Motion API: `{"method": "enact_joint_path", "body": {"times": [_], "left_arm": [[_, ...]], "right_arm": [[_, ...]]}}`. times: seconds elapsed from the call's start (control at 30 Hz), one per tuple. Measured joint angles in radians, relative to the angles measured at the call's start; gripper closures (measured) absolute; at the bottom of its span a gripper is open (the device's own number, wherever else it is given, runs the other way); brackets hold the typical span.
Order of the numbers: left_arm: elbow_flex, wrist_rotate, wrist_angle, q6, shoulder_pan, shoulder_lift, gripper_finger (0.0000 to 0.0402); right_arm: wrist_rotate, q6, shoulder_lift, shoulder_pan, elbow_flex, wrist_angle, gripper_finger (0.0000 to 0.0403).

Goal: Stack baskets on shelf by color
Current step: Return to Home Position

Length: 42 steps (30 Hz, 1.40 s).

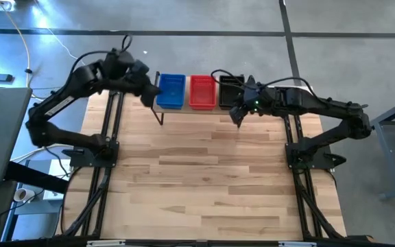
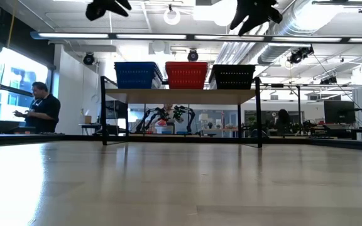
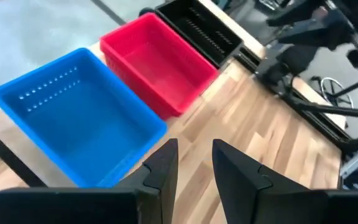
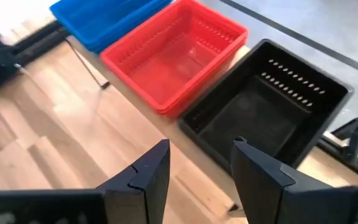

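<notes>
Near the shelf point(image 2: 181, 95) holding color-sorted baskets point(image 1: 202, 92), the left end effector point(image 3: 194, 149) and right end effector point(image 4: 201, 149) are hovering released.

baskets point(image 1: 201, 91) per stack uncountable, shelf point(image 2: 181, 96) top visible

Bright overhead light, glare up top
Ceiling lights point(image 2: 171, 16) blaze white in the low view, the window point(image 2: 17, 70) glows, the tabletop point(image 2: 181, 182) takes a soft sheen; from above, glare washes the floor point(image 1: 22, 24); the baskets point(image 3: 157, 68) sit evenly lit, shadows faint.
</notes>
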Motion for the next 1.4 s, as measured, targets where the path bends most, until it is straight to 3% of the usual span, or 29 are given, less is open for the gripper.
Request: {"method": "enact_joint_path", "body": {"times": [0.3, 0.7, 1.07, 1.4], "left_arm": [[-0.193, -0.169, 0.032, -0.004, -0.192, -0.191, 0.0312], [-0.631, -0.180, 0.333, -0.076, -0.405, -0.546, 0.0312], [-0.953, -0.180, 0.654, -0.056, -0.541, -0.765, 0.0312], [-1.116, -0.222, 0.734, -0.031, -0.606, -0.944, 0.0312]], "right_arm": [[0.004, 0.034, 0.000, 0.061, 0.000, 0.145, 0.0249], [0.008, 0.027, 0.000, 0.109, 0.000, 0.343, 0.0249], [0.010, -0.004, 0.000, 0.156, 0.000, 0.347, 0.0249], [0.102, -0.025, -0.018, 0.204, 0.000, 0.236, 0.0249]]}}
